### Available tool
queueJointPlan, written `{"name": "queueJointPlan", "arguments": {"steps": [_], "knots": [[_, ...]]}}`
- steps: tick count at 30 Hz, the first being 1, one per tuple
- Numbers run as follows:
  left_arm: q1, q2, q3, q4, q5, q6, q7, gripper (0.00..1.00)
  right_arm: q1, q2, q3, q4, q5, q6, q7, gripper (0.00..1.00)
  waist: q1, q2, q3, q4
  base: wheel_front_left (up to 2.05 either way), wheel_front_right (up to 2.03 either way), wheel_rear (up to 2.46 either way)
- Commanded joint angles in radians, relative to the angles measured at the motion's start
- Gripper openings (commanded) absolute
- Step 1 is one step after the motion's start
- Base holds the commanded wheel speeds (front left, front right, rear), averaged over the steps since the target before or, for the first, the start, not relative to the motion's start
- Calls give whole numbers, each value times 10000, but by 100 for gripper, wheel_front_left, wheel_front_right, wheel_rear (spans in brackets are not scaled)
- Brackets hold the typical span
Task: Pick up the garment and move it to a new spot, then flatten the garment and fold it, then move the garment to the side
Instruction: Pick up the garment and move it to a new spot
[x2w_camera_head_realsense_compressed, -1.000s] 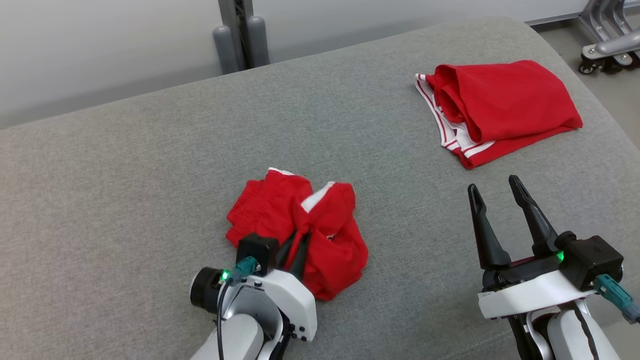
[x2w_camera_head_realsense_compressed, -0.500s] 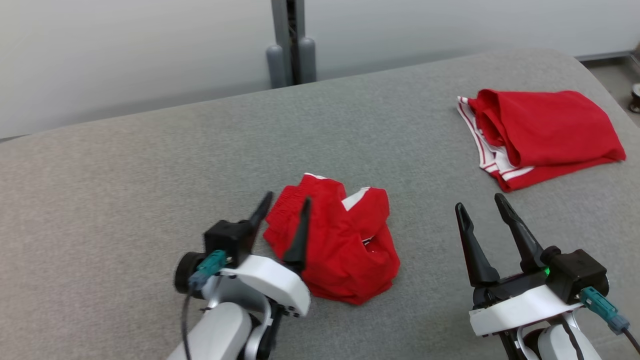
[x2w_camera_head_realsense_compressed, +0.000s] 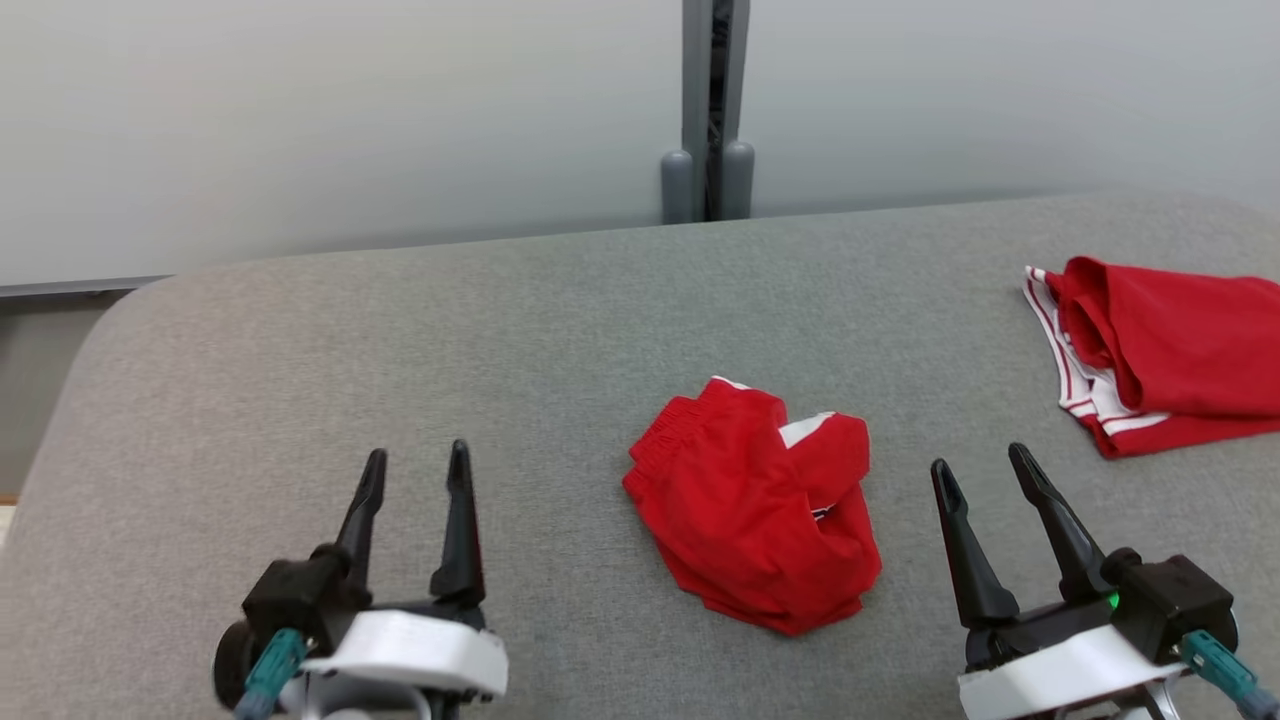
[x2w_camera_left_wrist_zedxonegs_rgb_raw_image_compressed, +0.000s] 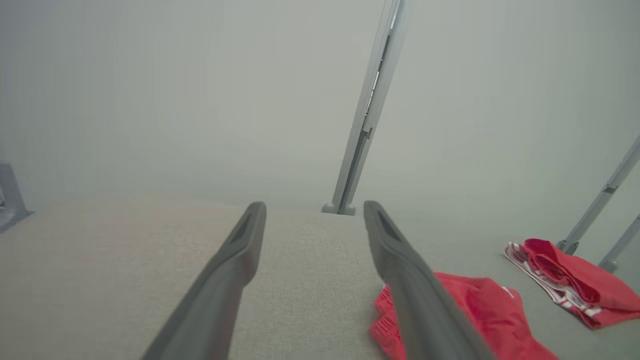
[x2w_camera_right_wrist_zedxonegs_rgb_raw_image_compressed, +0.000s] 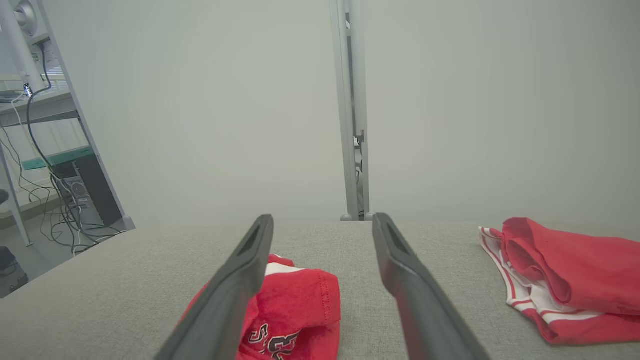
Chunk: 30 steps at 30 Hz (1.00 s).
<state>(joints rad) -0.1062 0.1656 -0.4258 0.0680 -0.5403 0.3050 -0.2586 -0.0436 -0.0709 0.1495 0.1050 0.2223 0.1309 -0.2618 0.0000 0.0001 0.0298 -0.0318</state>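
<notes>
The crumpled red garment (x2w_camera_head_realsense_compressed: 755, 510) lies in a heap near the middle of the grey table (x2w_camera_head_realsense_compressed: 350, 330), apart from both grippers. The left gripper (x2w_camera_head_realsense_compressed: 417, 460) hovers over the table's near left part, fingers spread and empty. The right gripper (x2w_camera_head_realsense_compressed: 980, 462) hangs over the table's near right part, also spread and empty. A folded red cloth (x2w_camera_head_realsense_compressed: 1170, 350) with white stripes rests at the table's right end.
</notes>
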Motion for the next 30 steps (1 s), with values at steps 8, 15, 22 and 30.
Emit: {"name": "queueJointPlan", "arguments": {"steps": [8, 15, 22, 30], "knots": [[1758, -184, 1169, -1011, 1873, 146, -61, 100, 753, -46, -258, -231, -102, -3, -55, 100, 0, -1, -511, 385, 0, 0, 0], [2766, -567, 1852, -1168, 3021, -375, -62, 100, 1047, 34, -332, -244, -282, -3, -55, 100, 0, -1, -810, 383, 0, 0, 0], [3230, -833, 2240, -964, 3920, -976, -65, 100, 1395, 123, -276, -147, -269, -3, -55, 100, 0, -1, -1022, 360, 0, 0, 0], [3395, -1064, 2292, -575, 4078, -1269, -64, 100, 1422, 157, -198, -32, -313, -3, -55, 100, 0, -1, -1035, 328, 0, 0, 0]]}}
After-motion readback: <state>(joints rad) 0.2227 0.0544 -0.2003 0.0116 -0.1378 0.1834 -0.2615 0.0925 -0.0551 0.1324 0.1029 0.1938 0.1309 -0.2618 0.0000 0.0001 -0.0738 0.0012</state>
